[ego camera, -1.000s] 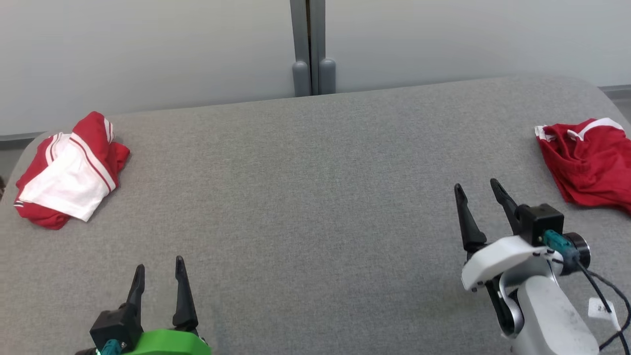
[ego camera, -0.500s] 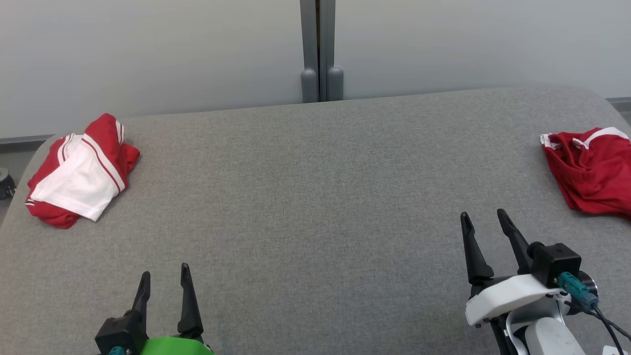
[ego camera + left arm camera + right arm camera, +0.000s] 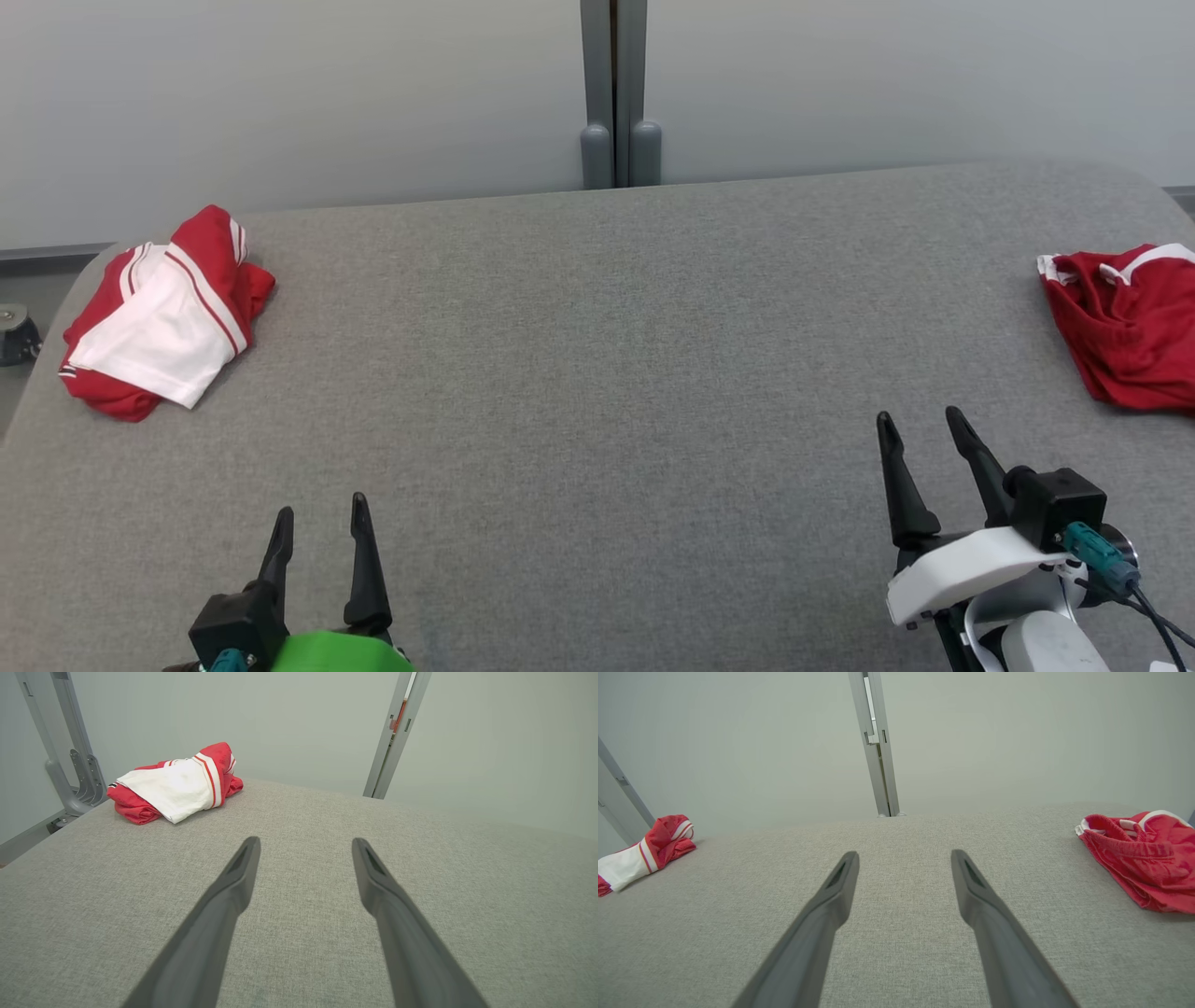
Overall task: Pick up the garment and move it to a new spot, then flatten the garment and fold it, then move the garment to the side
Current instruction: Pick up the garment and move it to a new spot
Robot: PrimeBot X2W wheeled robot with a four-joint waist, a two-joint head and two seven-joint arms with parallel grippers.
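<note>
The crumpled red fabric garment with white trim [image 3: 1125, 327] lies at the frame's right edge on the grey cloth tabletop [image 3: 597, 373]. The right end effector [image 3: 918, 417] and left end effector [image 3: 321, 505] are both spread apart and empty. The right one should probably pinch a raised fold and lift it clear before carrying it to the centre.

Table [image 3: 597, 373]: one garment [image 3: 159, 317] left, other garment [image 3: 1125, 327] right

The grey fabric-covered table [image 3: 597, 373] carries a folded red-and-white garment [image 3: 163, 317] at left and a crumpled red garment [image 3: 1130, 327] at right.
</note>
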